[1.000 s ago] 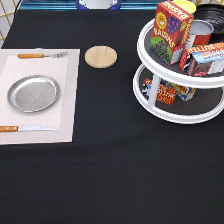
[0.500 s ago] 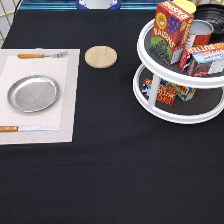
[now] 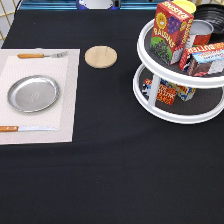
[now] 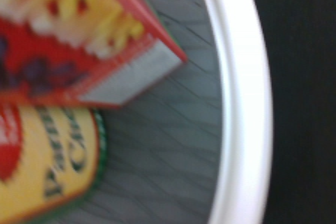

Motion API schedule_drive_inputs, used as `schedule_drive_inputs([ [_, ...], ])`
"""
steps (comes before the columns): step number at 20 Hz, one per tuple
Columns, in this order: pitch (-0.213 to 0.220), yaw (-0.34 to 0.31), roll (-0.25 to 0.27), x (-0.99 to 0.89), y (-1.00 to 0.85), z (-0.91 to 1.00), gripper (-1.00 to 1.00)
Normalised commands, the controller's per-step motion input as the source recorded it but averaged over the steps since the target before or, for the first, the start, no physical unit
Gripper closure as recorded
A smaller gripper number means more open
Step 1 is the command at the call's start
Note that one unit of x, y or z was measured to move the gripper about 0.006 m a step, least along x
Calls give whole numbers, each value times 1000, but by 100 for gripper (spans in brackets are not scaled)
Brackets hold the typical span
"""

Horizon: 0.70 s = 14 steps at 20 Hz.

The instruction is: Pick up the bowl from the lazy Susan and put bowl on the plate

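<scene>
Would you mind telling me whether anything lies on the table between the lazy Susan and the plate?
The wooden coaster lies between the lazy Susan and the plate, nearer the exterior view's top. The plate itself is bare, with a fork and knife beside it. The gripper is not in view.

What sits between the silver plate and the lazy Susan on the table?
In the exterior view, a round wooden coaster lies between the plate and the lazy Susan, nearer the top; otherwise only black tablecloth. No gripper shows.

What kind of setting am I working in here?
Probably a staged dining table: a placemat set with a silver plate, fork and knife, beside a lazy Susan stocked with groceries. The gripper isn't visible.
</scene>
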Motion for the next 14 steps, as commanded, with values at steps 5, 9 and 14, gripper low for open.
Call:
schedule_drive_inputs([
  [5, 45, -65, 239, 562, 122, 31, -100],
  [9, 8, -55, 246, 393, -9, -37, -100],
  [14, -36, 5, 189, 38, -217, -93, -100],
])
